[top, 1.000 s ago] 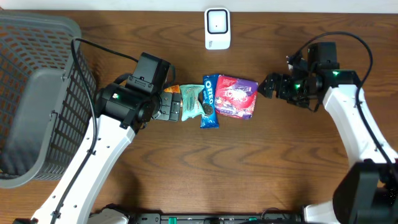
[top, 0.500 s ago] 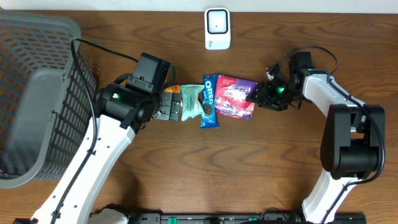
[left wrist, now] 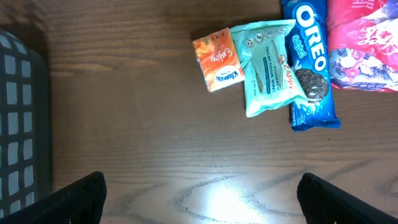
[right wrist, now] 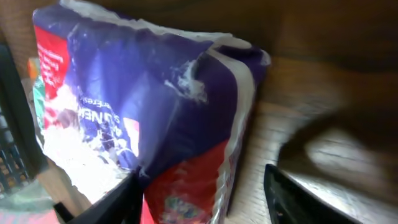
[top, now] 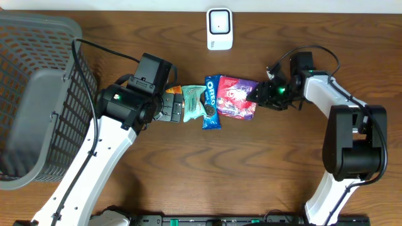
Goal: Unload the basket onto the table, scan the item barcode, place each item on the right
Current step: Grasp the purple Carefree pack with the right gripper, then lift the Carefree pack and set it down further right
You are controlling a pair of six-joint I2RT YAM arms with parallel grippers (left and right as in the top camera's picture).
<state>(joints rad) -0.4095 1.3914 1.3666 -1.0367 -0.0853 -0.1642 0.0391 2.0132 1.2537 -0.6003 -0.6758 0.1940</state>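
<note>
moved in low, right gripper (top: 257, 95) clamps the purple bag (top: 235, 99).

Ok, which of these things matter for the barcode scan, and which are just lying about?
In the job: purple snack bag, right gripper, white scanner.
Lying about for now: Oreo pack, teal wipes pack, orange tissue pack, grey basket.

Perhaps four packets (top: 211, 102), one scanner (top: 220, 28), one basket (top: 25, 50).
</note>
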